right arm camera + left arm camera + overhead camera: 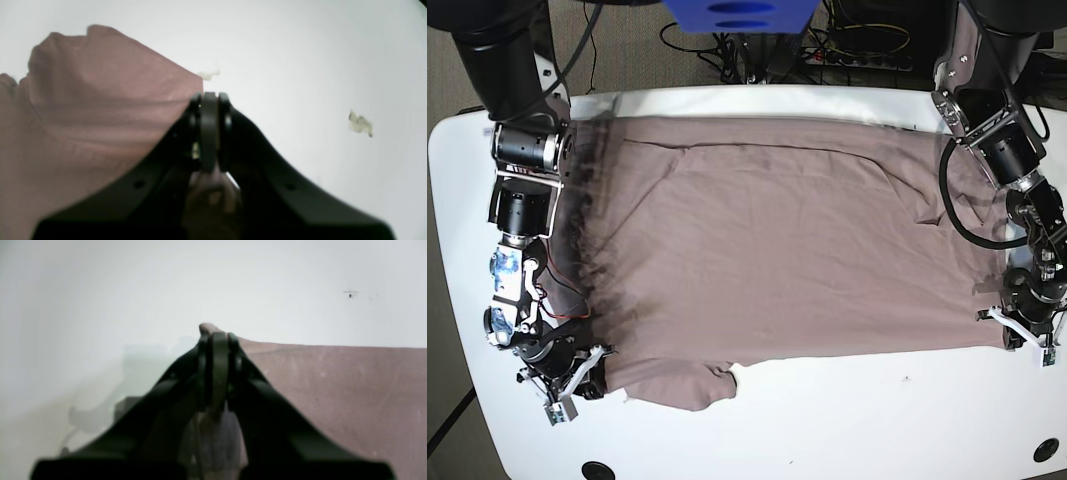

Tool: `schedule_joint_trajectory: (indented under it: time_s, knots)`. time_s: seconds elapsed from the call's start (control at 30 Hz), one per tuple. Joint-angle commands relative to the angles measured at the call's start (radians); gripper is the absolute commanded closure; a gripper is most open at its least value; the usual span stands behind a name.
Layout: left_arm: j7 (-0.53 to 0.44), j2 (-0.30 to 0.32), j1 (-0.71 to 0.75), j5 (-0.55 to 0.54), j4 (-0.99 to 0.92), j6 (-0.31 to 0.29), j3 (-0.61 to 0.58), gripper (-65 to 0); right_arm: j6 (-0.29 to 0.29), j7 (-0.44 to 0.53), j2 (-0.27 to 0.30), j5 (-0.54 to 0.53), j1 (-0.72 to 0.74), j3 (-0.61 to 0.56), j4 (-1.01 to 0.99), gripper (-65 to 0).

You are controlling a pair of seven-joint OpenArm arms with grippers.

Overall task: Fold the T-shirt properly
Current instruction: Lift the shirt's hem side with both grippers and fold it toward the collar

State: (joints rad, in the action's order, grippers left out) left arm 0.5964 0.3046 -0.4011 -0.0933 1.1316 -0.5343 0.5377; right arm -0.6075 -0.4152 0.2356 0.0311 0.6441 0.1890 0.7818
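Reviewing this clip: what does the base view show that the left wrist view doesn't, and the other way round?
Only the base view shows the whole T-shirt spread across the white table, both arms, and the right gripper at a near corner. Only the left wrist view shows the left gripper close up, shut on a pinch of fabric. Both show the mauve-brown shirt on the white table.
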Motion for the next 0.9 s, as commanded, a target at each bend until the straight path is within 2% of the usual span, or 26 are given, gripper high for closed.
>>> schedule_joint_trajectory:
  time_s: [0.0, 0.23, 0.5, 0.63, 0.87]
  knots:
    - [-0.03, 0.016, -0.019, -0.011, 0.009, 0.006, 0.003, 0.0, 0.001, 0.027, 0.015, -0.015, 0.04, 0.006, 0.018, 0.0]
    - [-0.016, 0.01, 0.015, -0.013, 0.048, 0.005, 0.0, 0.0, 0.002, 0.02, 0.015, -0.016, 0.03, 0.006, 0.047, 0.0]
    - [0.014, -0.018, 0.163, -0.014, 0.278, 0.0, 0.003, 0.0, -0.004, -0.101, 0.01, -0.022, -0.071, 0.006, 0.316, -0.1]
    - [0.018, -0.024, 0.201, -0.029, 0.335, 0.002, 0.006, 0.0, -0.013, -0.157, 0.009, -0.027, -0.117, 0.004, 0.422, -0.2]
    - [0.02, -0.028, 0.224, -0.031, 0.347, 0.004, 0.011, 0.0, -0.024, -0.178, 0.01, -0.031, -0.157, 0.007, 0.478, -0.2]
